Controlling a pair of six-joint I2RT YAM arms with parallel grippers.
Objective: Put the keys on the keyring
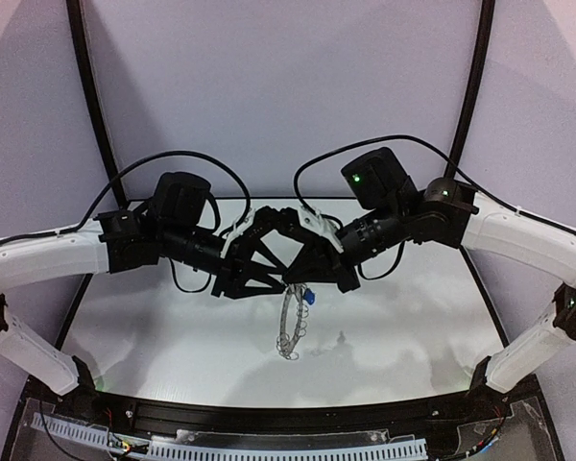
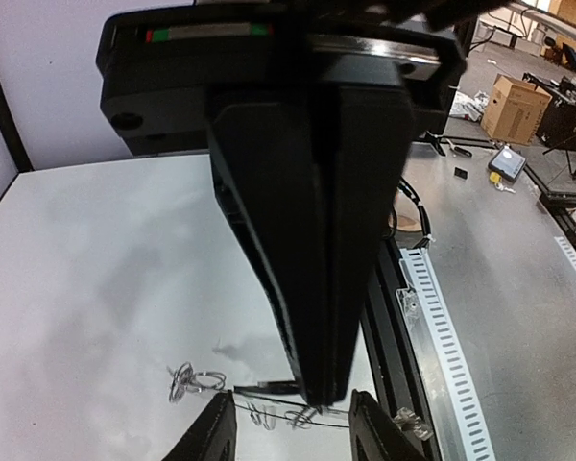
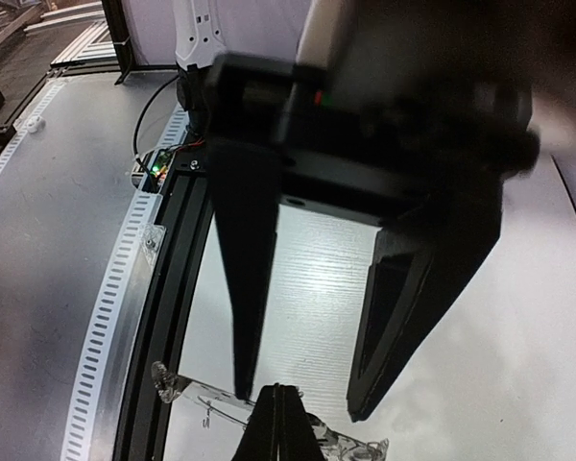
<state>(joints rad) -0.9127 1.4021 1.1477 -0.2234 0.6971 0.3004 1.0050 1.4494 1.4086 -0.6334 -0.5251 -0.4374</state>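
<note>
A white table (image 1: pixel 154 327) sits under pale walls, with a black cable (image 1: pixel 178 154) arching over the left arm. The right gripper, fingers pressed together, pinches the top of the keyring (image 1: pixel 289 331). The keyring hangs edge-on above the table, a blue key (image 1: pixel 308 299) at its upper right. The left gripper is spread wide, straddling the right gripper's tip.

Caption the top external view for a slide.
Left gripper and right gripper meet over the table; the keyring dangles beneath, blue key near its top.
</note>
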